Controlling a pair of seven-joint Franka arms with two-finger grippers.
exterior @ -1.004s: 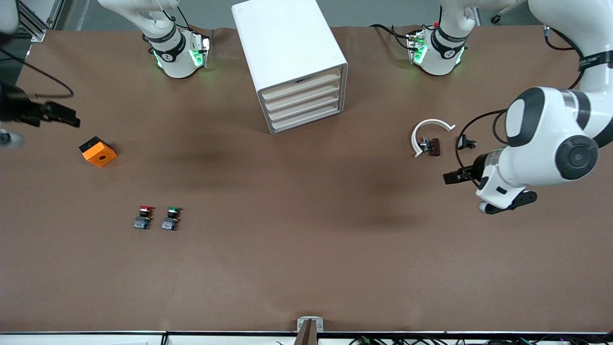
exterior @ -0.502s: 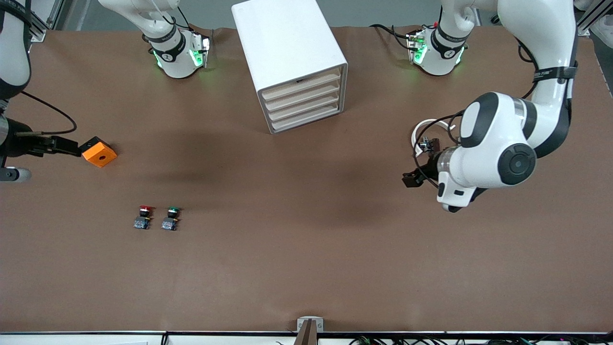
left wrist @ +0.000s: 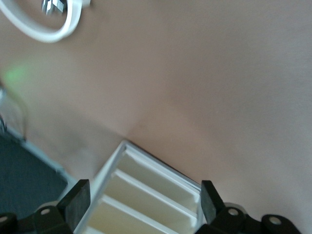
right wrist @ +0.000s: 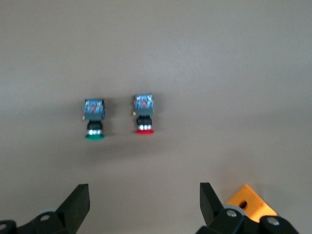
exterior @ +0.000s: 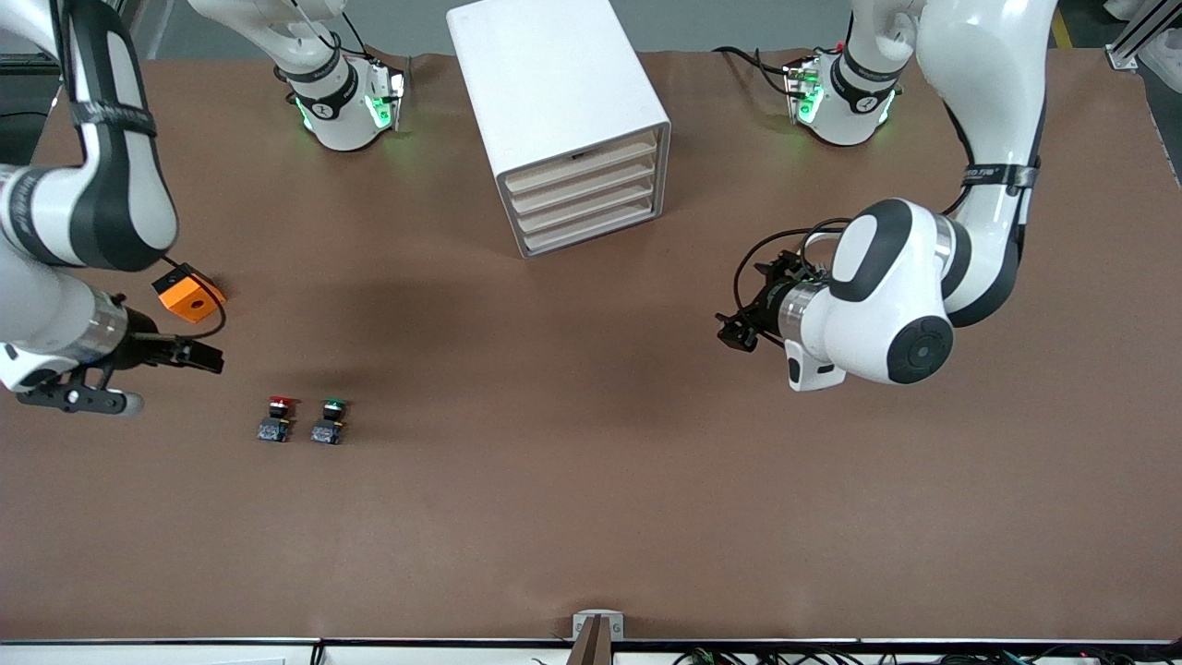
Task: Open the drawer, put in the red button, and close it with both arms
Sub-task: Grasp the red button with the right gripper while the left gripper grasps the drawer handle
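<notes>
Right wrist view: red button (right wrist: 145, 115) lying centred ahead of right gripper (right wrist: 144, 202), jaws wide and empty (green twin (right wrist: 94, 119) beside it). Left gripper (left wrist: 142, 201), likewise spread and empty, facing cabinet (exterior: 558, 113), drawer (exterior: 580, 167) closed.

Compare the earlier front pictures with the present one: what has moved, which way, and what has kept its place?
Both arms swung inward. The left pincer travelled from its end of the table toward the cabinet; the right pincer came in past the orange block toward the red button. Both are open, holding nothing. The drawer stays shut; the buttons, block and white ring have not shifted.
</notes>
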